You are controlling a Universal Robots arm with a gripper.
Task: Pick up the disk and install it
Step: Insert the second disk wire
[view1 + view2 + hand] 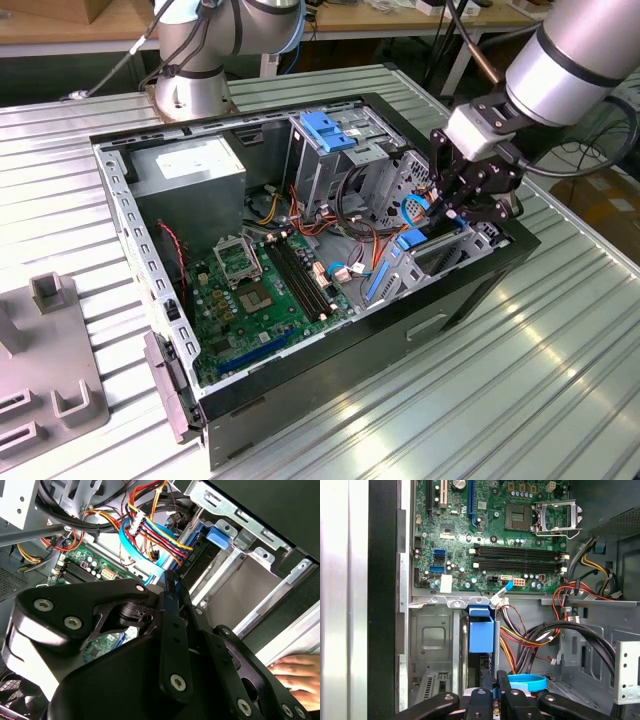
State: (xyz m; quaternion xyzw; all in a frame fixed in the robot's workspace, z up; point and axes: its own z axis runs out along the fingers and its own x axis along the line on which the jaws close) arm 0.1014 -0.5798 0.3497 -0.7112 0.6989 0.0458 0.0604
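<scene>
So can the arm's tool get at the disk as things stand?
Probably yes: the tool is down in the drive bay and looks closed on the edge of the disk. The cables lie beside it, not in between.

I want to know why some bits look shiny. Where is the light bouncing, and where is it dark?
In the exterior view, the ribbed metal table glares in bright streaks. In the first wrist view, a pale washed-out strip of it runs beside the computer case, whose black wall is dark. In the second wrist view, the gripper is a big dark shape up close.
</scene>
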